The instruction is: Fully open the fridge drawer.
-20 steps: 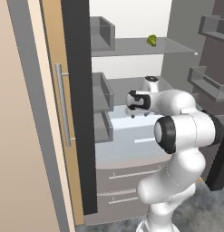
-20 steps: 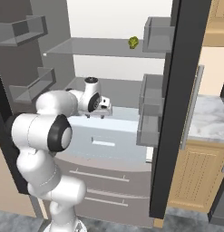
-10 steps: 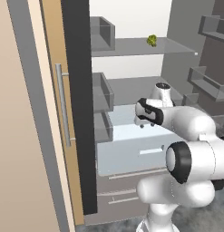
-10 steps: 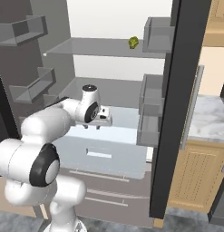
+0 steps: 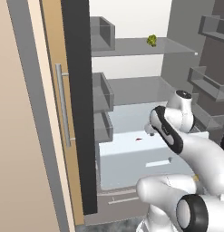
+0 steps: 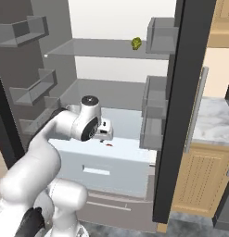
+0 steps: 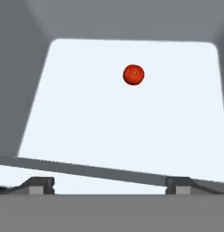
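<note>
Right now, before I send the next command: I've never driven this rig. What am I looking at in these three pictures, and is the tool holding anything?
The machine is a white jointed arm on a driving base, facing an open fridge. Two pictures come from cameras on the base, behind the arm to its left and to its right. The third looks along the tool from the hand. The tool hangs over the wide pale-blue translucent fridge drawer, which is pulled out some way. The drawer's small light bar handle is on its front. Inside it lies a small round red thing. A small green thing sits on the upper grey shelf. The tool's tips stand wide apart and hold nothing.
</note>
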